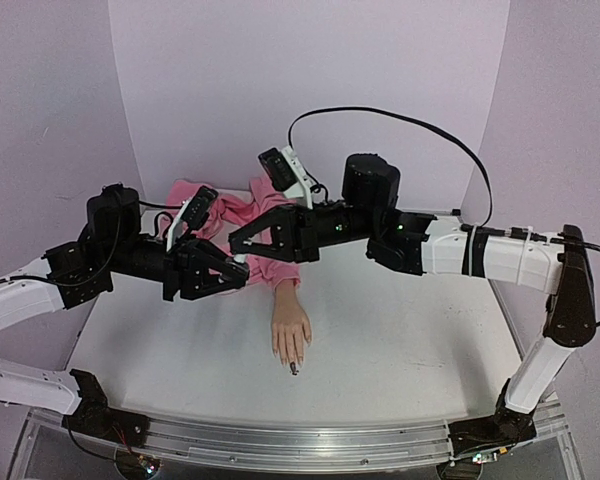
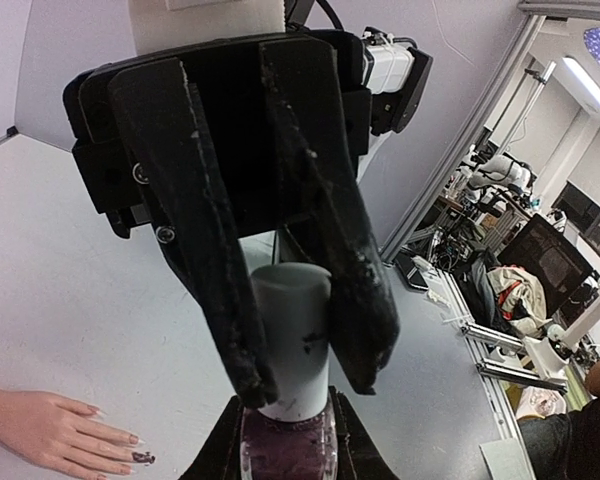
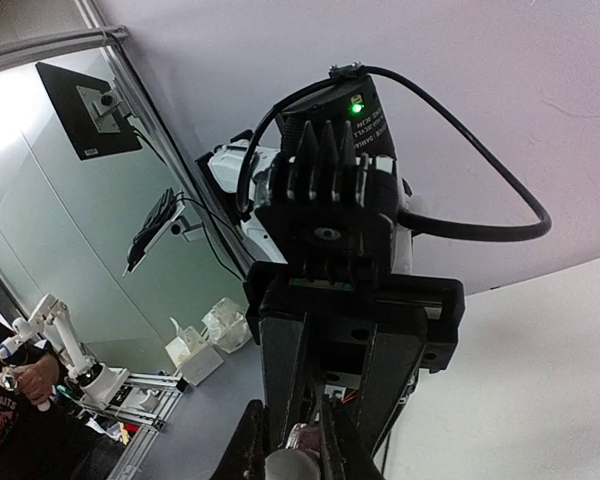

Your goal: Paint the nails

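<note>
Beige hand: lying palm down on white tabletop, about in the middle, fingers toward the near edge, wrist inside pink sleeve.
Nails: at the finger ends, low on the tabletop, below and in front of both claws, touched by nothing; mostly skin-toned.
Dark nail: one only, at the finger end nearest to the arm bases; which finger, cannot tell.
Bottle: small, of glass, with dark purple polish inside; held in the air between the two arms, near the sleeve end of the hand, well apart from the nails.
Cap: grey, round, sitting on the bottle neck.
Left claw: closed on the bottle body, one black finger at each side; arm stretched in from the left side.
Right claw: clamped on the cap, its fingers, marked with pale smears, visible at both sides of the cap in the left wrist view; arm stretched in from the right side.
Cloth: pink, crumpled, at the far side of the tabletop, behind the left arm.
</note>
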`<state>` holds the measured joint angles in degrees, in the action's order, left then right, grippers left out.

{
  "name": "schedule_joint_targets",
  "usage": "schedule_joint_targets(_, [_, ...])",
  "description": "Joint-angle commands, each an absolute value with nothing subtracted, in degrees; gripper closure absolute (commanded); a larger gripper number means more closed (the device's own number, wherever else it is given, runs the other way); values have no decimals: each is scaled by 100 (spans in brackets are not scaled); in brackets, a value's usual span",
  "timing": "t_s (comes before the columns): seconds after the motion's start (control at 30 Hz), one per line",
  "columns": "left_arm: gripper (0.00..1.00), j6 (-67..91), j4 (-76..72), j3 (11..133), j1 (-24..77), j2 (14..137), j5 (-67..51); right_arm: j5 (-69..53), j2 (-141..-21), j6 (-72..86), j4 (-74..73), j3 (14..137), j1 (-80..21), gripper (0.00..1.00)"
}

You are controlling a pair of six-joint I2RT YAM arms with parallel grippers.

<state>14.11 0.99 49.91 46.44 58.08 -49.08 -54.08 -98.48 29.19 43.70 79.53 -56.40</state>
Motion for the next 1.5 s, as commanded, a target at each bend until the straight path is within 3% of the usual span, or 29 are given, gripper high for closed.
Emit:
schedule_joint_targets(0.0, [100,1137,-93,5255,4619,5610,-4297,-5327,-9783,2964,4878,8085,-5746,100])
schedule_joint_targets(0.17, [100,622,-97,5042,4621,5280,-1505,-4106,-9803,2775,4431,8029,-5895,100])
schedule_joint_targets(0.37, [100,-185,-626,5298,4632,5901,1417,986,-10202,3324,2349,8844,-6719,100])
schedule_joint_targets(0.47, [100,-318,-1122,5420,4664,6437,1860,2174,-10627,3879,1808,9567,-7184,100])
schedule_joint_targets(0.67, [100,-190,-1249,5182,4694,6537,1375,2528,-10744,3900,1446,10108,-7385,100])
schedule_joint_targets(0.73, [100,-60,-1229,4960,4698,6384,978,2541,-10582,3623,1450,10047,-7348,84])
schedule_joint_targets(0.83, [100,282,-1150,4613,4700,6066,274,2184,-10143,3120,1455,9809,-7120,50])
schedule_joint_targets(0.9, [100,485,-984,4445,4693,5832,28,1554,-9836,2728,1451,9602,-6841,40])
schedule_joint_targets(0.93, [100,567,-850,4405,4694,5734,-212,1202,-9679,2525,1459,9430,-6698,29])
schedule_joint_targets(1.07, [100,700,-64,4631,4641,5406,-1329,-1119,-9135,1847,1696,8787,-6030,6])
schedule_joint_targets(1.13, [100,763,152,4804,4535,5388,-2481,-2178,-9009,1738,1870,8543,-5759,2])
schedule_joint_targets(1.33, [100,1164,167,5316,4462,5557,-5133,-4959,-9034,1739,2940,8123,-5554,5])
schedule_joint_targets(1.47, [100,1355,154,5534,4464,5742,-5886,-5837,-9201,2308,4025,7973,-5556,18])
